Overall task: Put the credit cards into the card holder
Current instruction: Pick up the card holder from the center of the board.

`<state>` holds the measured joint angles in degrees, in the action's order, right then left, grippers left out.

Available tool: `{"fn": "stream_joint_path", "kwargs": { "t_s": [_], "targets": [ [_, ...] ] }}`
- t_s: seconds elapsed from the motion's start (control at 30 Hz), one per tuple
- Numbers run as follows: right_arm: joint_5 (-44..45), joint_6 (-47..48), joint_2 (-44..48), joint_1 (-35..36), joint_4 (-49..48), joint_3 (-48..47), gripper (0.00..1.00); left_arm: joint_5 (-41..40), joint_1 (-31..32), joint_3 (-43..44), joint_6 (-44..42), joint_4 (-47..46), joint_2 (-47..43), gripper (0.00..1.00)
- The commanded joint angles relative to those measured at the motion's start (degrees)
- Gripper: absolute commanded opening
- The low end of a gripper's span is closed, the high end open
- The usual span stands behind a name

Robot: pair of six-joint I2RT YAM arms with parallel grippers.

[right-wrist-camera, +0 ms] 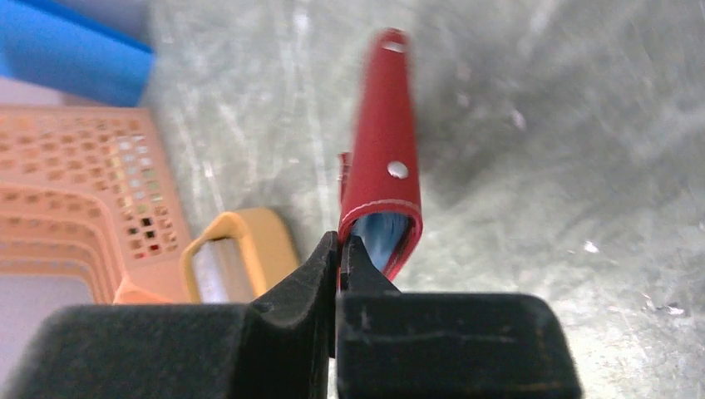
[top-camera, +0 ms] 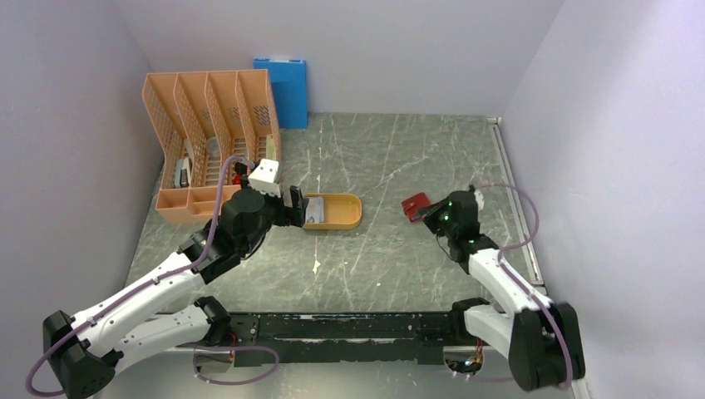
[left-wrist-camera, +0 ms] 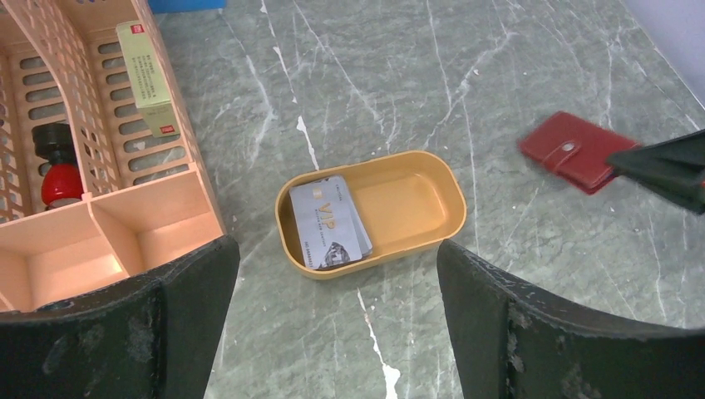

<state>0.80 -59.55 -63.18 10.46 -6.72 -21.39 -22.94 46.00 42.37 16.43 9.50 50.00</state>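
Red card holder (right-wrist-camera: 382, 125) pointing away from clenched right gripper (right-wrist-camera: 339, 245), nipped, left gripper (left-wrist-camera: 332, 258) released.

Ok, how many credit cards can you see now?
At least 2 credit cards, stacked at the left end of the orange tray: one face up on top, edges of more beneath. The full total is hidden.

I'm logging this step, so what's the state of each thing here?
Cards: stacked in the tray.
Holder: folded, held off the table.
Tray: holding the cards.
Left jaws: wide open, empty.
Right jaws: shut on the holder's edge.
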Motion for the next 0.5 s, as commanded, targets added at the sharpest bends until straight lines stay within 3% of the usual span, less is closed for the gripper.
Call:
{"fn": "stream_joint_path", "kwargs": {
  "t_s": [0.0,0.2,0.47],
  "targets": [
    [-5.45,17.83,10.1,-0.15,16.21,-11.07,0.0,-2.65,0.58,2.14,-0.8,0.1,-1.67,0.92],
    [-20.05,39.83,11.46,2.79,35.88,-30.12,0.0,-0.01,0.67,5.63,-1.1,0.92,-2.57,0.94],
    [-30.58,53.93,10.99,17.87,43.16,-45.29,0.0,25.35,0.63,9.84,-9.89,-4.23,-6.05,0.96]
  ]
}}
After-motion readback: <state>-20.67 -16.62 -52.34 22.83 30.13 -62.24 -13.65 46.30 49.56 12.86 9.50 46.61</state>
